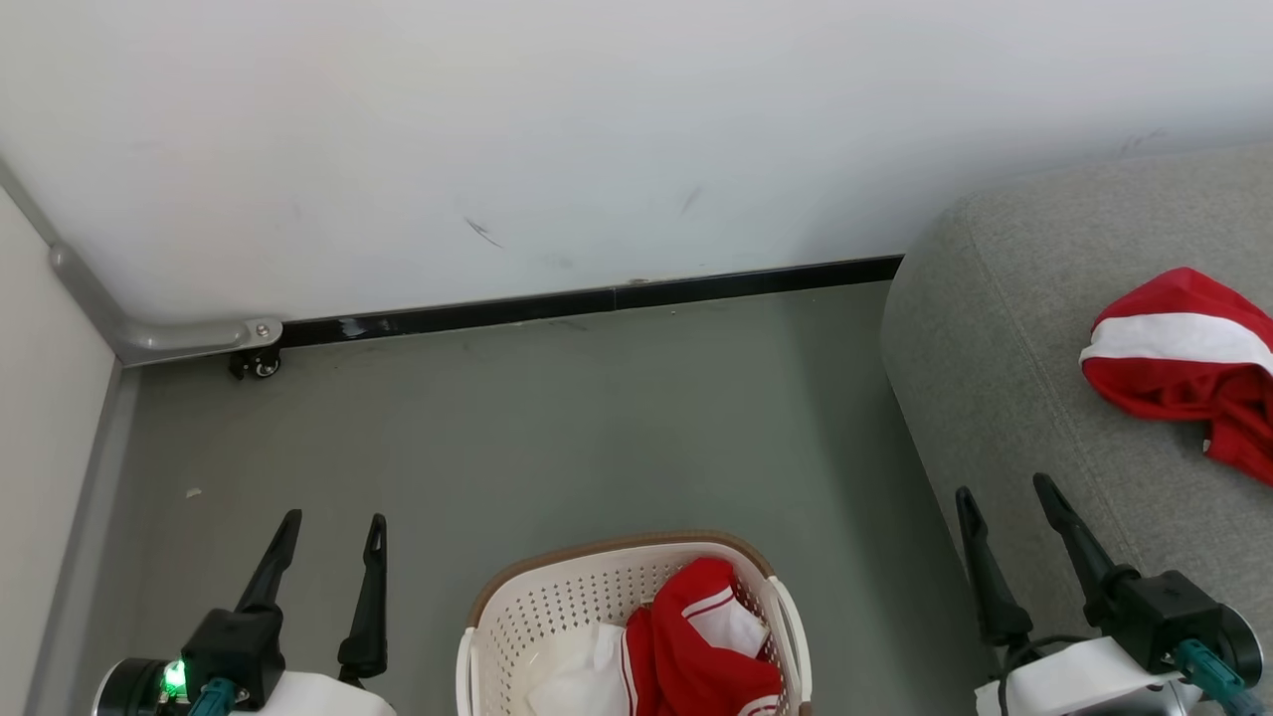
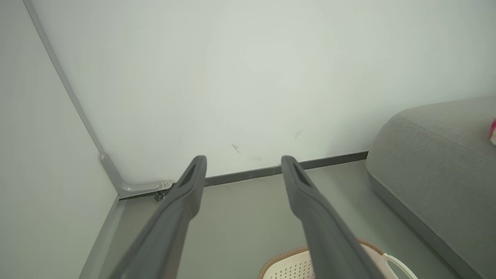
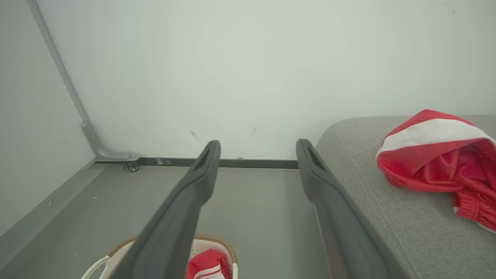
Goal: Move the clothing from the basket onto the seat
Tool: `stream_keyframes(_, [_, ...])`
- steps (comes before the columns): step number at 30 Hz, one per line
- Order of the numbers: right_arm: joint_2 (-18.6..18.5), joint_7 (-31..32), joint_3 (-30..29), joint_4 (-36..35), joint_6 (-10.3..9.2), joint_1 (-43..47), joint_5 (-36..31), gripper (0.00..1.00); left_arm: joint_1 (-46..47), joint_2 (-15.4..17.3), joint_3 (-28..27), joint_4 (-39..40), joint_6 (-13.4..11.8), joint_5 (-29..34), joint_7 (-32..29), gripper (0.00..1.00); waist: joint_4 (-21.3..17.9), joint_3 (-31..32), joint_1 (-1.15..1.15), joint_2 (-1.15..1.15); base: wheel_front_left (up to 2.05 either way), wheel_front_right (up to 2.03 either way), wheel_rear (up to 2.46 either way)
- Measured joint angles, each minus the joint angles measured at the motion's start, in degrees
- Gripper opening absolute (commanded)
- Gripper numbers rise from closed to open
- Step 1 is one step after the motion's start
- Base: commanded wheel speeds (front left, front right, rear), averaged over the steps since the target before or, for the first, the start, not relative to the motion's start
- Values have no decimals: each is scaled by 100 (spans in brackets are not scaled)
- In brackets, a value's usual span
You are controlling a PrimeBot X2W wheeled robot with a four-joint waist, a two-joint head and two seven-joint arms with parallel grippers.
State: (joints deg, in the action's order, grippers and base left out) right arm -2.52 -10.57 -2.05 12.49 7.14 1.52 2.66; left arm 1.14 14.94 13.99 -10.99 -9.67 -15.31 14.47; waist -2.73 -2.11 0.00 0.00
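The left gripper [image 1: 334, 517] and right gripper [image 1: 1001, 486] flank the basket [image 1: 617, 545], both spread wide and empty; a red garment [image 1: 696, 636] lies inside it, and a second garment [image 1: 1183, 368] lies on the seat [image 1: 995, 348] beside it.

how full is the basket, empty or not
Not empty: a red and white garment lies inside the basket; a second garment is on the seat.

The left claw [image 2: 244, 161], fingers spread wide and empty, hangs over grey floor [image 2: 240, 221], the basket [image 2: 285, 267] below, the seat [image 2: 438, 162] at right.
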Motion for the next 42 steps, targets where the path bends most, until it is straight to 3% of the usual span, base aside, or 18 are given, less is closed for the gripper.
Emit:
stream_keyframes(12, [8,-3,-154,-242,0,-1,54,100,202,-8,386,-81,372,259,0,100,-38,-175,0,0,0,0,0])
stream_keyframes(28, [18,-62,-637,-644,0,-21,46,100,973,-292,1037,-619,872,497,0,100,-216,-634,0,0,0,0,0])
stream_keyframes(42, [24,-164,-619,-920,0,-197,152,100,1432,-427,1247,-1407,1027,613,-1,100,-467,-1272,0,0,0,0,0])
